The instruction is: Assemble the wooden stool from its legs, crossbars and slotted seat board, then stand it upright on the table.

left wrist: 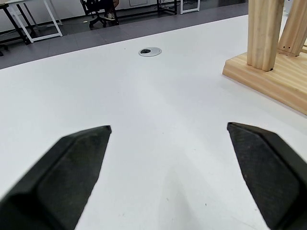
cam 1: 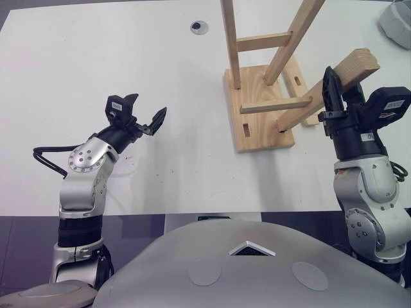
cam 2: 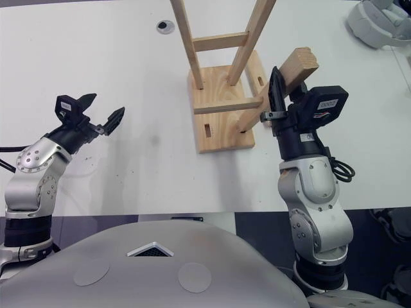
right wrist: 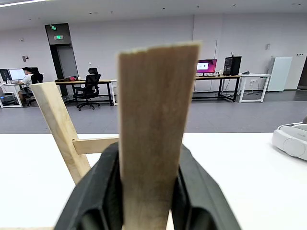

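Though spread wide above the table (cam 1: 96, 51) near left, held nothing in left gripper (cam 1: 146, 106) | clamped tilted stool leg (cam 1: 359, 64) in right gripper (cam 1: 340, 96), foot at seat board (cam 1: 257, 138) lying right of centre

Place: open-plan office or lab
Desks: desks (right wrist: 218, 77) by the back wall, one bearing a lit monitor (right wrist: 206, 65)
Seating: black swivel chairs (right wrist: 89, 87)
Exit: dark doorway (right wrist: 64, 60) under a green sign (right wrist: 58, 37)
Worktop: white table (cam 1: 160, 96), round cable grommet (cam 1: 198, 26) near its far edge
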Robot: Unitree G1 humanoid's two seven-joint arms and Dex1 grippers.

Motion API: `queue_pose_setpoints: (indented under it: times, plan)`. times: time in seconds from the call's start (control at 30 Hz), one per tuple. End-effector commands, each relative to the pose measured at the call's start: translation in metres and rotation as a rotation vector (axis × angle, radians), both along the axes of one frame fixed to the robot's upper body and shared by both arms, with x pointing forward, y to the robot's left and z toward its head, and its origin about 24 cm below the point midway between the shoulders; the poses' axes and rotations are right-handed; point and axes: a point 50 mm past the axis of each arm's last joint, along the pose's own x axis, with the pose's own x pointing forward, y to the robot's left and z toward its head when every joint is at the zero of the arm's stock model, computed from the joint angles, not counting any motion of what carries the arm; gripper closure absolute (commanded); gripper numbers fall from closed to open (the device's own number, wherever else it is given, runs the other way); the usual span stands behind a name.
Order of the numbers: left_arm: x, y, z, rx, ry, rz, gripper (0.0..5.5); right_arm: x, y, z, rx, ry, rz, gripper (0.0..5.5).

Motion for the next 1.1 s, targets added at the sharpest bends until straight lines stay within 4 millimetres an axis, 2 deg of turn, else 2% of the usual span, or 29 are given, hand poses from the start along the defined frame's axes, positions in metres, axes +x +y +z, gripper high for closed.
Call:
queue_pose_setpoints:
  times: [0.03, 0.27, 0.37, 0.53, 0.67, 0.73, 0.97, 1.03, 1.1]
  plan:
    - [0.002, 0.001, 0.003, 0.023, -0.015, 0.016, 1.03, 0.002, -0.007, -0.027, -0.062, 0.153, -0.018, 4.43]
    - [0.004, 0.0, 0.002, 0.016, -0.02, 0.022, 1.03, -0.005, -0.02, -0.069, -0.092, 0.337, -0.011, 4.43]
    - [0.004, 0.001, 0.002, 0.016, -0.02, 0.023, 1.03, -0.001, -0.016, -0.055, 0.054, 0.234, 0.001, 4.43]
    - [0.004, 0.0, 0.001, 0.013, -0.023, 0.028, 1.03, 0.01, -0.01, -0.019, 0.112, 0.026, 0.07, 4.43]
    - [0.004, 0.002, 0.001, 0.018, -0.026, 0.036, 1.03, 0.015, -0.011, 0.001, 0.116, -0.073, 0.085, 4.43]
    - [0.004, 0.003, 0.001, 0.02, -0.027, 0.039, 1.03, 0.018, -0.012, 0.008, 0.119, -0.101, 0.079, 3.85]
    - [0.003, 0.003, 0.0, 0.016, -0.027, 0.043, 1.03, 0.021, -0.011, 0.02, 0.101, -0.14, 0.088, 2.61]
    - [0.002, 0.003, 0.0, 0.016, -0.028, 0.047, 1.03, 0.026, -0.013, 0.042, 0.078, -0.211, 0.104, 2.22]
    - [0.0, 0.003, 0.0, 0.016, -0.028, 0.052, 1.03, 0.033, -0.017, 0.072, 0.05, -0.301, 0.121, 1.97]
